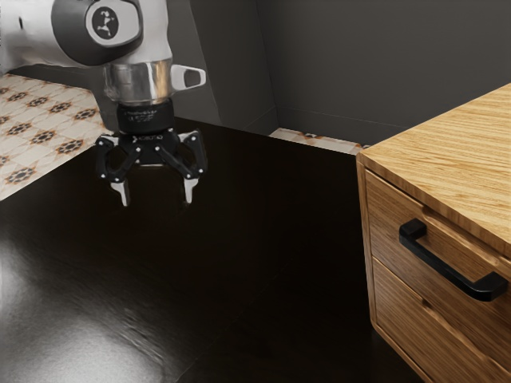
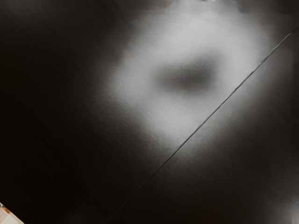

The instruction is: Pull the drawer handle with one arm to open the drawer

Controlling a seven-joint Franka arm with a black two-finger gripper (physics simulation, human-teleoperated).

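The Franka arm's end effector (image 1: 156, 194) hangs over the dark bench (image 1: 160, 303), fingers spread wide and gripping nothing, pointed straight down as if parked ahead of its reach. Directly beneath it, the wrist view gives glossy bench surface crossed by a thin seam (image 2: 201, 123) and a hazy reflection. Well apart from the end effector, lower and toward the exterior view's right, the wooden cabinet (image 1: 447, 152) holds the drawer (image 1: 391, 214), apparently shut, its black handle (image 1: 449, 267) untouched. The cabinet's far side is cut off, and any gap around the drawer front is hard to make out
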